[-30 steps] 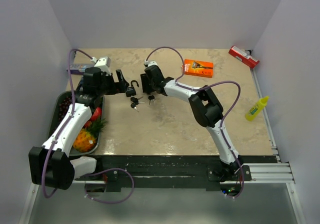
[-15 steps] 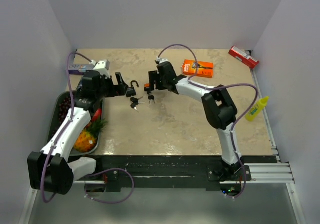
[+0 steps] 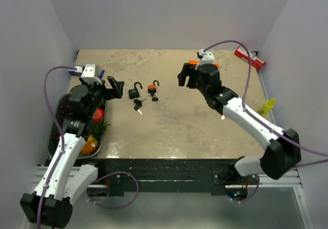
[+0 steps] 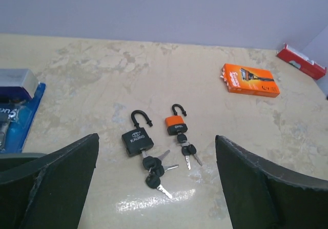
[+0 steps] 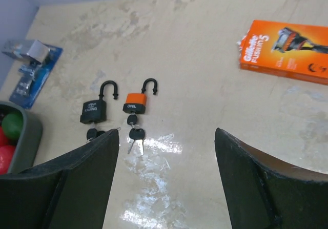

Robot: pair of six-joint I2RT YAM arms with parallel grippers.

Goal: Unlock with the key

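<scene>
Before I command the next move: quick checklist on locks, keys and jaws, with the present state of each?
1. black padlock shackle swung open: ok.
2. orange padlock shackle swung open: ok.
3. black padlock's keys and orange padlock's keys lie at each lock's base; key fully seated in each keyway: cannot tell.
4. left jaws open, holding nothing, apart from both locks: ok.
5. right jaws open, holding nothing, apart from both locks: ok.
6. Locks lie side by side, not touching each other, well apart from the Gillette razor box: ok.
</scene>
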